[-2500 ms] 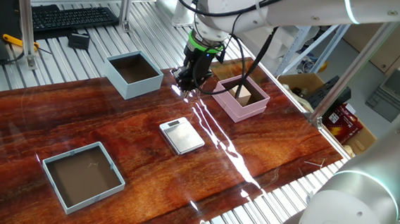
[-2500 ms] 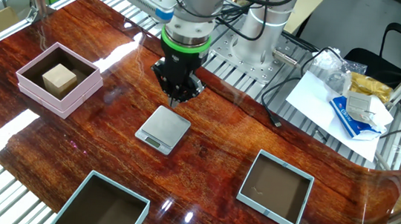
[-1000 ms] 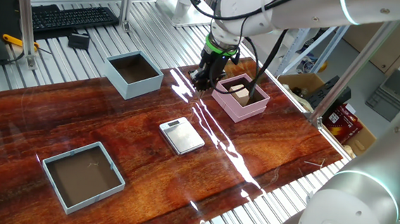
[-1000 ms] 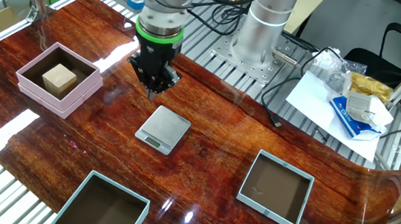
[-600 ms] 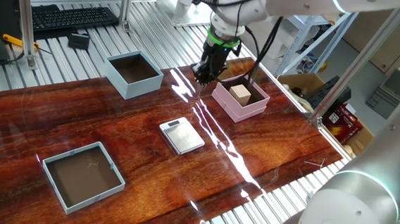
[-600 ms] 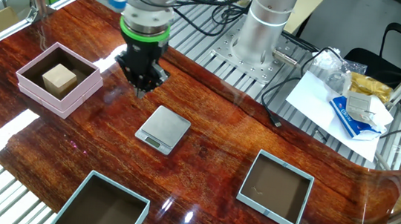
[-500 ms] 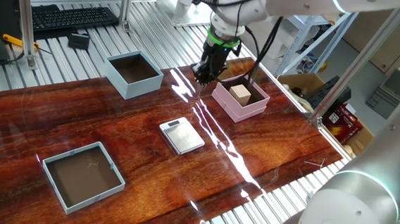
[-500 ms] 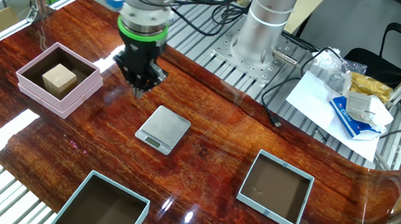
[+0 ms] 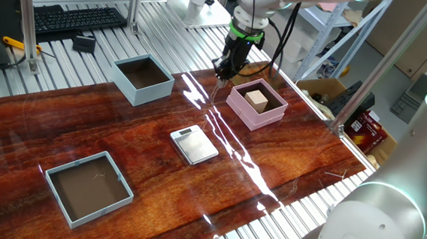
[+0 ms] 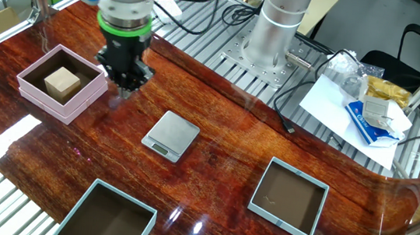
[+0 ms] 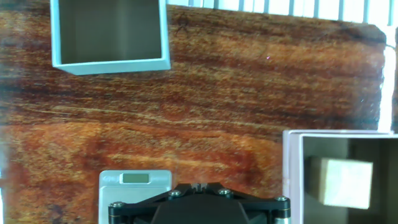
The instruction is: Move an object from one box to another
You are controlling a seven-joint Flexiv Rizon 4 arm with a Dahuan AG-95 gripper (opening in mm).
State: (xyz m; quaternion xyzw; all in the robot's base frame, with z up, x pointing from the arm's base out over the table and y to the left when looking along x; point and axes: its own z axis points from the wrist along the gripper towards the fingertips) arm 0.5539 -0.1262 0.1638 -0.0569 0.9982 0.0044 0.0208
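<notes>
One fixed view: pincer (image 9: 220, 78) clenched, empty, above the table (image 9: 121, 143) just beside the pink box (image 9: 256, 106); cube (image 9: 257, 100) inside it.
The other fixed view: pincer (image 10: 123, 86) near the pink box (image 10: 63, 83); scale (image 10: 170, 136) apart.
Hand view: cube (image 11: 339, 182) in the pink box (image 11: 291, 180); blue box (image 11: 111, 36) far across the table.

No text, label or number is legible in any view. The scale (image 11: 135, 194) has a display, but it is unreadable.
</notes>
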